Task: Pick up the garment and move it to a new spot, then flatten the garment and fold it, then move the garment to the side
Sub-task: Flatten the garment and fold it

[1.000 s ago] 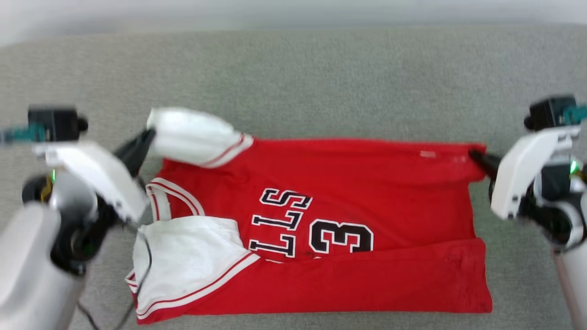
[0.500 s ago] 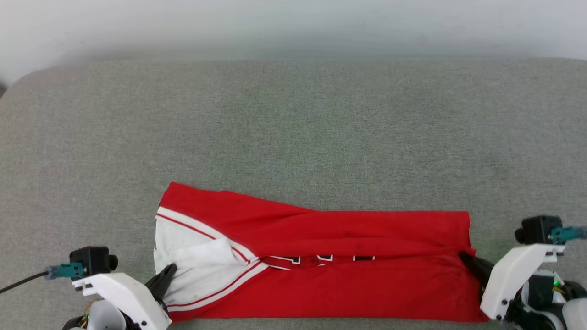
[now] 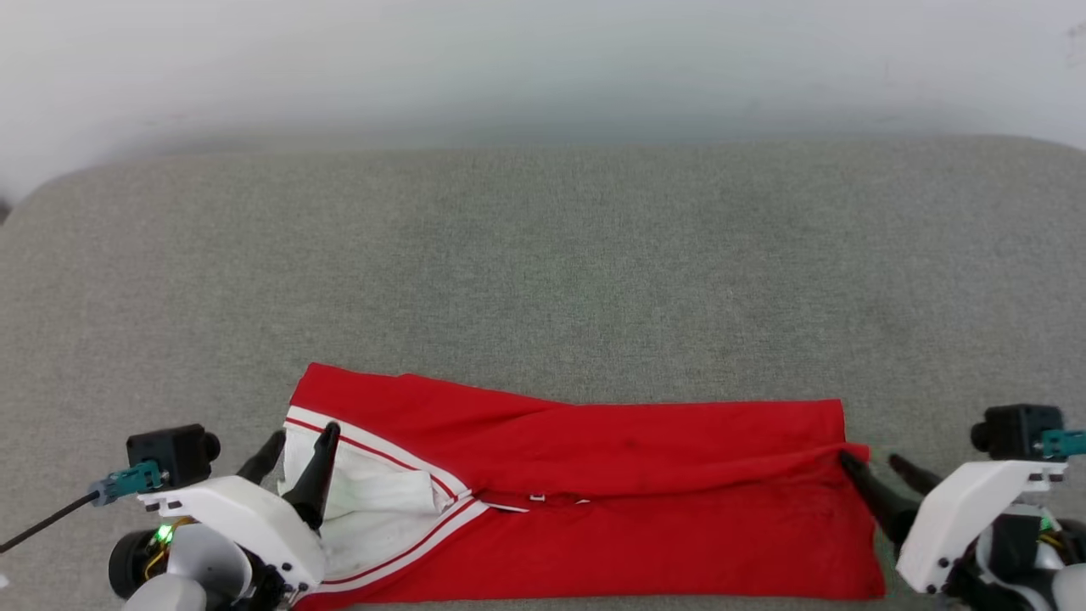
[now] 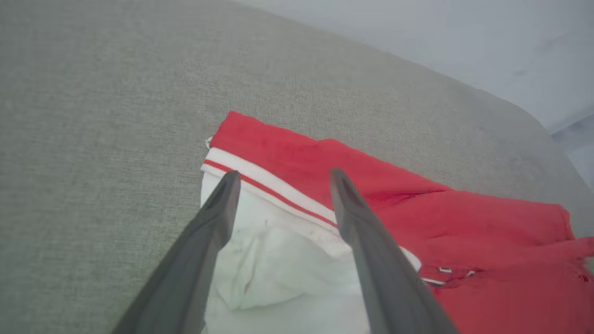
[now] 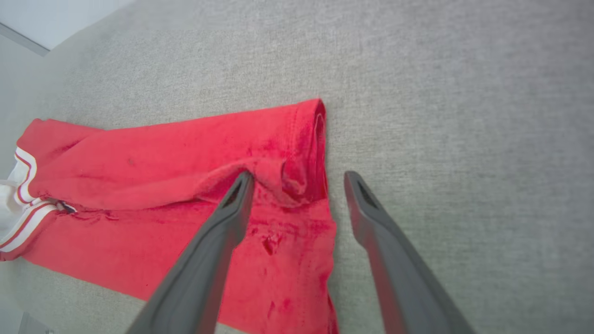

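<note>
Garment [image 3: 645,526] lies folded — left fingers [image 3: 314,475] and right fingers [image 3: 874,502] angled low, spread apart, empty.

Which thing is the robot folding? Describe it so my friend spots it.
On the big grey padded surface, along its near edge, lies the garment, folded into a long band. It is the only red thing there, with a white, red-striped sleeve at its left end.

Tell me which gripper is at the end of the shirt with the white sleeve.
The left gripper: it stands open over the white sleeve, while the right gripper sits at the plain red hem.
</note>
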You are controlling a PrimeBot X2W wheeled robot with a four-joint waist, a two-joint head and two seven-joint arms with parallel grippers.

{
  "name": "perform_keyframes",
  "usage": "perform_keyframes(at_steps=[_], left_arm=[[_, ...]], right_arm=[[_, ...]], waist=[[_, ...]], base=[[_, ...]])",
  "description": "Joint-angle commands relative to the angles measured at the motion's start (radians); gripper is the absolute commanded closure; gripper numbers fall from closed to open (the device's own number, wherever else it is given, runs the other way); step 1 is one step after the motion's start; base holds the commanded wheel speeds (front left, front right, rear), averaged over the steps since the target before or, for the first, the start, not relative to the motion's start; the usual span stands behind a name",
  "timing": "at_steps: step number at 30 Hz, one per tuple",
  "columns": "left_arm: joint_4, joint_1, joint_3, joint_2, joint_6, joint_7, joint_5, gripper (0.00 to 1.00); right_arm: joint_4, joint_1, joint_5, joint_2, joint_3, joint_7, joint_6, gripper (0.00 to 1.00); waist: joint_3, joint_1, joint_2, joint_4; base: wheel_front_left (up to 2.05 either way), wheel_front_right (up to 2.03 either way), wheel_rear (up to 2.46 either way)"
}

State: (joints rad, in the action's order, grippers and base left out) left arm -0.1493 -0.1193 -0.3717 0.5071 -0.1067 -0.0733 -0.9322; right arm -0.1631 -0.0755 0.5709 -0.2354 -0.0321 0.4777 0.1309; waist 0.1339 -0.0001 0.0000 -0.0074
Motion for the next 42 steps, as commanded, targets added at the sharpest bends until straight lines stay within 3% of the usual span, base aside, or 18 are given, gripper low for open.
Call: perform_keyframes(at_steps=[1, 9, 15, 23, 32, 33, 34, 35, 42], left_arm=[[0.022, -0.019, -0.001, -0.008, -0.005, 0.043, 0.031, 0.0], [0.074, -0.042, -0.027, -0.044, -0.026, 0.185, 0.138, 0.0], [0.103, -0.052, -0.035, -0.066, -0.066, 0.299, 0.245, 0.0], [0.18, -0.043, -0.043, -0.088, -0.103, 0.332, 0.351, 0.0], [0.211, -0.07, -0.047, -0.107, -0.095, 0.338, 0.395, 0.0], [0.209, -0.07, -0.047, -0.108, -0.092, 0.338, 0.398, 0.0], [0.207, -0.07, -0.046, -0.11, -0.09, 0.338, 0.403, 0.0], [0.205, -0.071, -0.044, -0.111, -0.089, 0.338, 0.404, 0.0], [0.187, -0.05, -0.045, -0.102, -0.089, 0.339, 0.417, 0.0]], right_arm=[[0.025, 0.009, -0.001, -0.017, 0.03, 0.017, 0.0, 0.0], [0.074, 0.013, -0.024, -0.037, 0.143, 0.141, 0.0, 0.0], [0.088, 0.027, -0.052, -0.013, 0.193, 0.253, 0.0, 0.0], [0.056, 0.036, -0.086, 0.043, 0.21, 0.347, 0.0, 0.0], [-0.084, 0.004, -0.059, 0.077, 0.167, 0.387, 0.0, 0.0], [-0.098, 0.003, -0.05, 0.083, 0.161, 0.396, 0.0, 0.41], [-0.106, 0.002, -0.047, 0.084, 0.154, 0.399, 0.0, 0.89], [-0.111, 0.0, -0.045, 0.084, 0.15, 0.397, 0.0, 1.0], [-0.083, -0.038, -0.042, 0.04, 0.14, 0.365, 0.0, 1.0]], waist=[[-0.026, 0.0001, 0.0, 0.0], [-0.067, 0.0001, 0.0, 0.026], [-0.071, 0.0001, 0.0, 0.066], [-0.027, 0.0001, 0.0, 0.13], [0.024, 0.0001, 0.0, 0.168], [0.024, 0.0001, 0.0, 0.169], [0.024, 0.0001, 0.0, 0.17], [0.023, 0.0001, 0.0, 0.171], [-0.012, 0.0001, 0.0, 0.152]], base=[[0.0, 0.0, 0.0], [0.0, 0.0, 0.0], [0.0, 0.0, 0.0], [0.0, 0.0, 0.0], [0.0, 0.0, 0.0], [0.0, 0.0, 0.0], [0.0, 0.0, 0.0], [0.0, 0.0, 0.0], [0.0, 0.0, 0.0]])
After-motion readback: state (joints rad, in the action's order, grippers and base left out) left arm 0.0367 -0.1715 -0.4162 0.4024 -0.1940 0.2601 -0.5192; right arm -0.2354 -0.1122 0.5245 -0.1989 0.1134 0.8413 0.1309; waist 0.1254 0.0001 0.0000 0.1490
